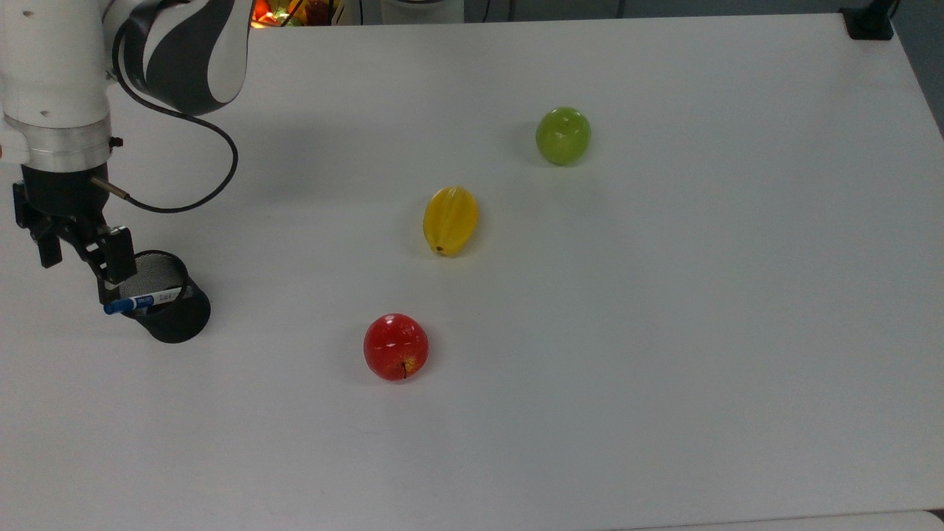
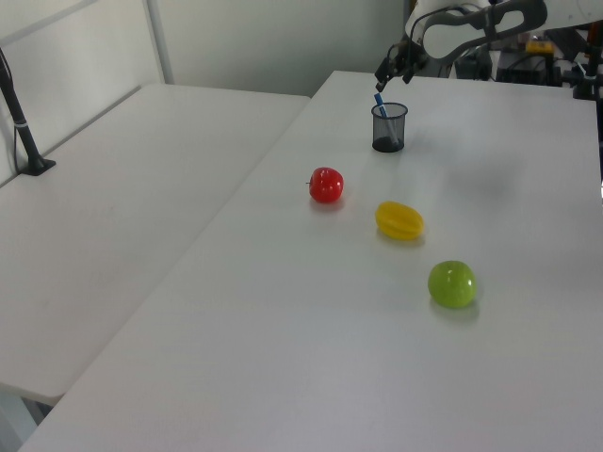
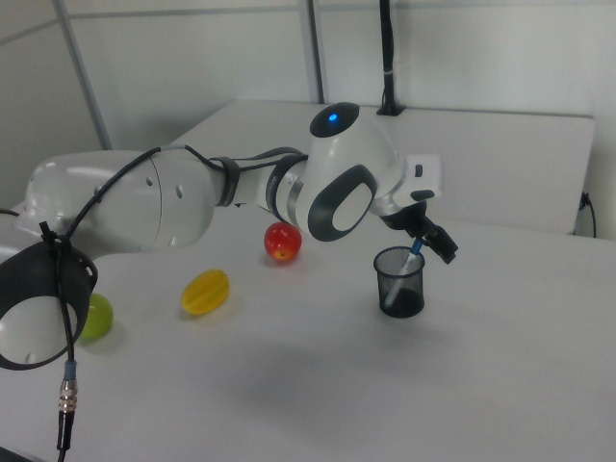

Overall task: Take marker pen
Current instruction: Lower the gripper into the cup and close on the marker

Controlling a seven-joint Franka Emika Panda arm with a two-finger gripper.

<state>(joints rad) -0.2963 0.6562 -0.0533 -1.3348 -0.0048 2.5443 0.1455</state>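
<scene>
The marker pen (image 1: 141,301), white-barrelled with a blue cap, leans in a black mesh cup (image 1: 171,308) at the top view's left, and its cap pokes out over the rim. My gripper (image 1: 80,280) hangs open just above and beside the cap end, one finger (image 1: 112,258) close to the marker. In the left view the gripper (image 2: 390,72) hovers over the marker's cap (image 2: 379,99) and the cup (image 2: 388,128). In the right view the gripper (image 3: 429,241) sits at the marker's top (image 3: 415,252), above the cup (image 3: 400,282).
A red apple (image 1: 396,346), a yellow fruit (image 1: 450,220) and a green apple (image 1: 563,135) lie in a diagonal row across the white table (image 1: 664,332), well away from the cup. A black cable (image 1: 192,199) loops from the wrist. A black post base (image 1: 869,22) stands at the far corner.
</scene>
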